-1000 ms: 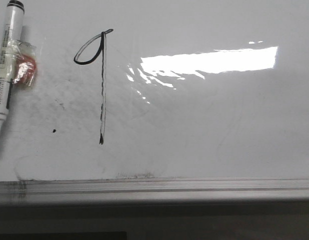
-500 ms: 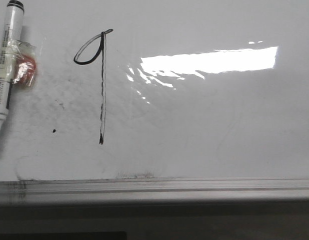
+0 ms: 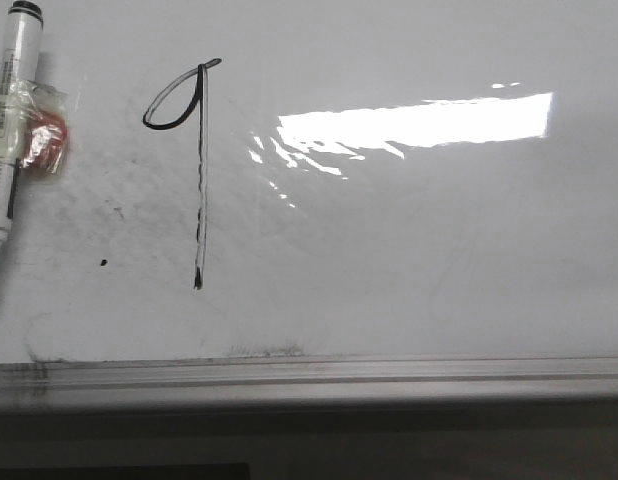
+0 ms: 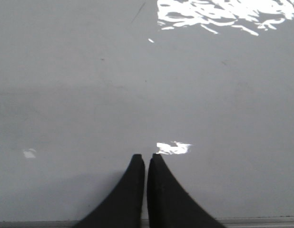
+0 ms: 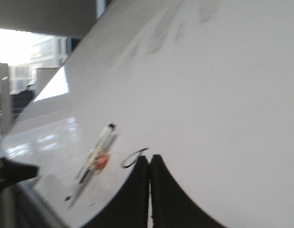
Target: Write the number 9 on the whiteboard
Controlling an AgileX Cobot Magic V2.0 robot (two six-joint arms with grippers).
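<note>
The number 9 (image 3: 199, 150) is drawn in thin black marker on the whiteboard (image 3: 409, 250), left of centre in the front view: a flattened loop on a long vertical stem. Its loop (image 5: 133, 158) also shows in the right wrist view, beside my right gripper (image 5: 150, 157), which is shut with nothing between its fingers. My left gripper (image 4: 145, 156) hangs over a bare part of the whiteboard (image 4: 90, 95), shut and empty. Neither gripper appears in the front view.
A white marker (image 3: 7, 130) with a black cap and a red taped label lies on the board at far left, also visible as marker (image 5: 93, 161). A tiny black dot (image 3: 104, 262) sits to the right of its lower end. A silver rail (image 3: 309, 372) borders the board's near edge.
The whole front view has shifted a few pixels left, marker and figure alike. Nothing on the board has been added or moved.
</note>
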